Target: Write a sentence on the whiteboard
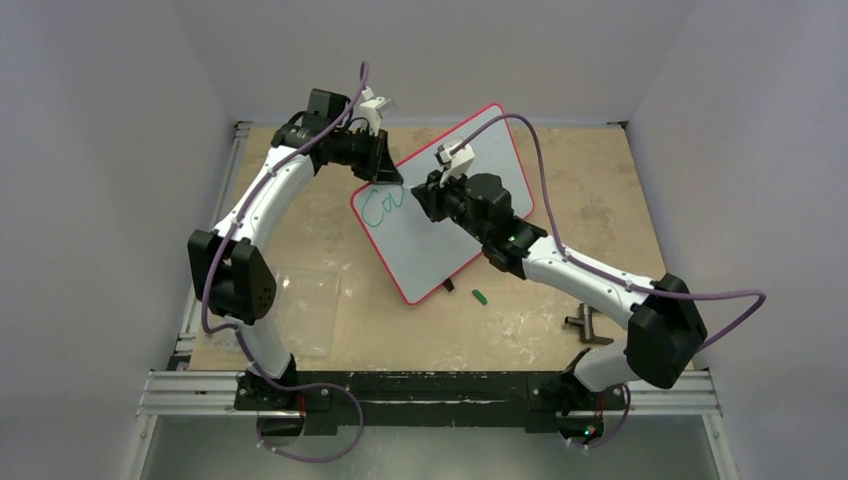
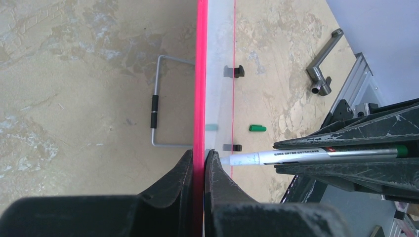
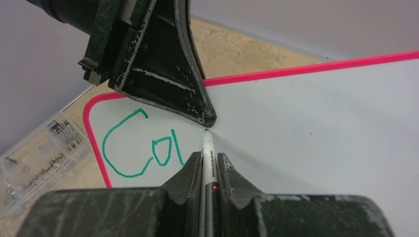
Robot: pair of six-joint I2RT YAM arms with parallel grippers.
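Observation:
The whiteboard, white with a red-pink rim, stands tilted at mid-table. My left gripper is shut on its upper left edge; in the left wrist view the gripper pinches the red rim. My right gripper is shut on a white marker, whose tip touches the whiteboard just below the left gripper's finger. The sentence is teal-green and reads "Co" plus one more stroke. The marker also shows in the left wrist view.
A clear plastic sheet lies at the left front. A green marker cap and a black clip lie below the board. A metal crank tool lies at the right front. A wire stand sticks out behind the board.

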